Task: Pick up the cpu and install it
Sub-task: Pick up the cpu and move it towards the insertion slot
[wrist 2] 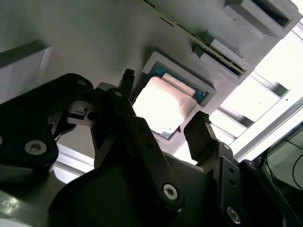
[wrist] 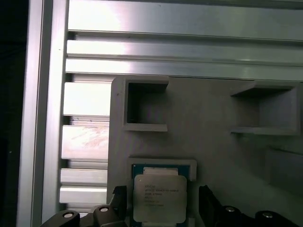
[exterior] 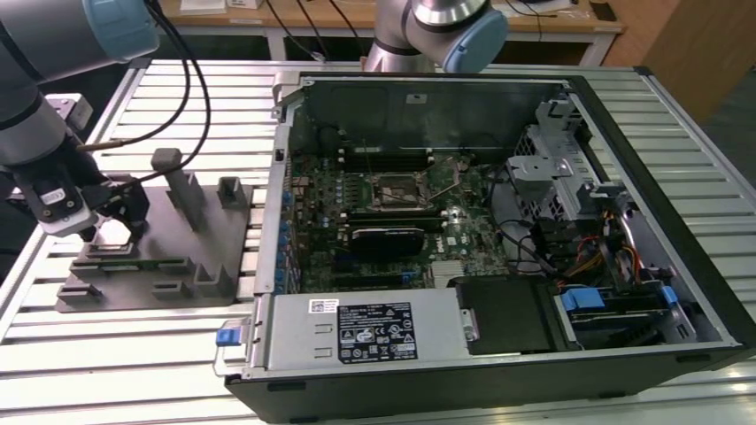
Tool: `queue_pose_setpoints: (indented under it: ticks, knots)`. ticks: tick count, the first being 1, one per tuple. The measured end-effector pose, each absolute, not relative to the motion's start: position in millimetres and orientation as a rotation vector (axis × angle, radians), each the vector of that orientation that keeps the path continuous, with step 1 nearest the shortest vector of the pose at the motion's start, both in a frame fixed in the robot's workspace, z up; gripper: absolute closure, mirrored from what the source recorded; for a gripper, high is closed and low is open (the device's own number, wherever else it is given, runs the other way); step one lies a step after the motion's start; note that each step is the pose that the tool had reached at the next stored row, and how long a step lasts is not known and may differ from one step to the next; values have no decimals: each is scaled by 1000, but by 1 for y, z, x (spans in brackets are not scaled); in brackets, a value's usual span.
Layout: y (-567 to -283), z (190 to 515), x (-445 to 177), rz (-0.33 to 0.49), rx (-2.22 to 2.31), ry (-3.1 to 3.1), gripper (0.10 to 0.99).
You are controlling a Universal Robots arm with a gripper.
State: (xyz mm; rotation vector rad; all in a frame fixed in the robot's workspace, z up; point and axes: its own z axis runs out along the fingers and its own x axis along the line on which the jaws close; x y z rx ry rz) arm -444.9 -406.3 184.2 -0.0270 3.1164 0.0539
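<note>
I find the cpu (wrist: 158,198) seated flat in a square pocket of the grey fixture (wrist: 208,113), with the gripper (wrist 2: 163,100) poised directly over that pocket, its two fingers (wrist 2: 201,137) spread apart, one at either side of the cpu.

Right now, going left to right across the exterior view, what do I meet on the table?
Grey fixture, with the gripper over its end at the exterior view's left → motherboard inside the open computer case → metal drive cage.
</note>
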Motion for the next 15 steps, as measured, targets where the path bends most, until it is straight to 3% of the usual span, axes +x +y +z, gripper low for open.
queue_pose_setpoints:
  ticks: [15]
  knots:
    - [-406, 181, -448, 54, 9, 3116, 380]
